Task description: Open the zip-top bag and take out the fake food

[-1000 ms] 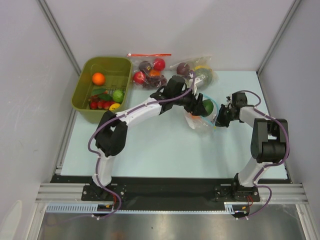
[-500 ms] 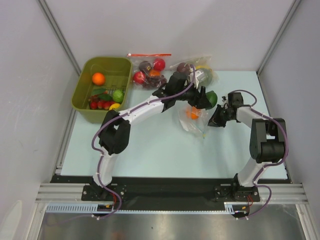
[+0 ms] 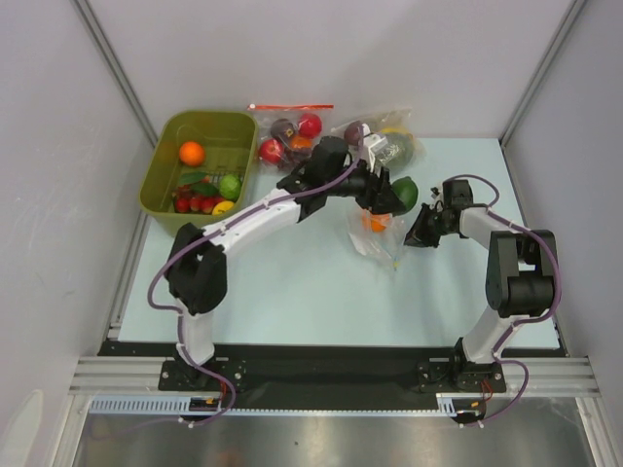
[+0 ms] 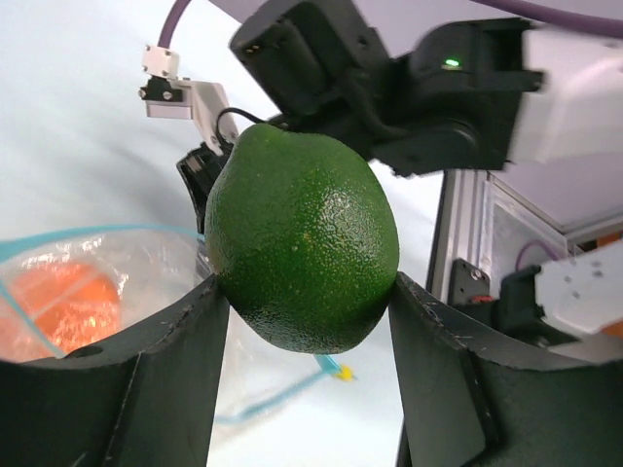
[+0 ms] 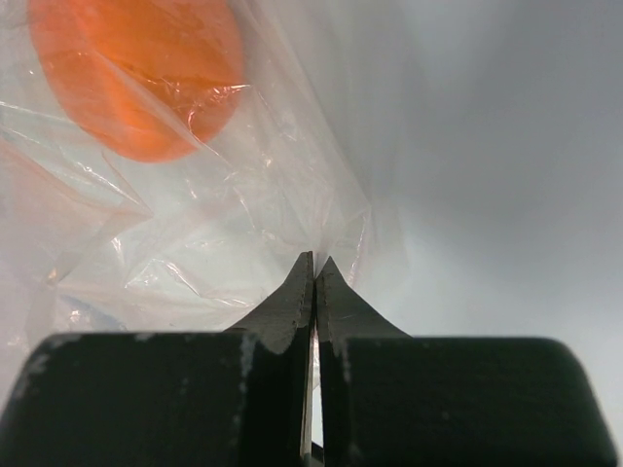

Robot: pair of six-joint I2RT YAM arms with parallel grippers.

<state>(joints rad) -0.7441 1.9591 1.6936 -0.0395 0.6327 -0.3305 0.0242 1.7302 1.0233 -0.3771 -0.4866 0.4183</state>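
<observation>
The clear zip-top bag [image 3: 382, 238] with its light-blue zip strip lies crumpled on the table. An orange fruit [image 3: 378, 222] is still inside it, also showing in the wrist views [image 4: 58, 304] [image 5: 136, 78]. My left gripper [image 3: 399, 195] hangs above the bag's far side, shut on a dark green fruit [image 3: 405, 191]. The left wrist view shows that fruit [image 4: 302, 233] pinched between both fingers of the gripper [image 4: 307, 302]. My right gripper [image 3: 416, 236] is shut on a fold of the bag's plastic [image 5: 243, 224], its tips [image 5: 313, 261] pressed together on the film.
An olive-green bin [image 3: 167, 190] at the back left holds an orange fruit [image 3: 192, 153], a light green one [image 3: 230, 185], a yellow one [image 3: 223, 207] and small red tomatoes. Two other clear bags of fruit [image 3: 292, 131] [image 3: 387, 141] lie at the back, just behind my left gripper.
My left gripper has lifted the dark green fruit out of the bag and drawn it upward. The bag has slid left and flattened, with the right gripper still pinching it.
</observation>
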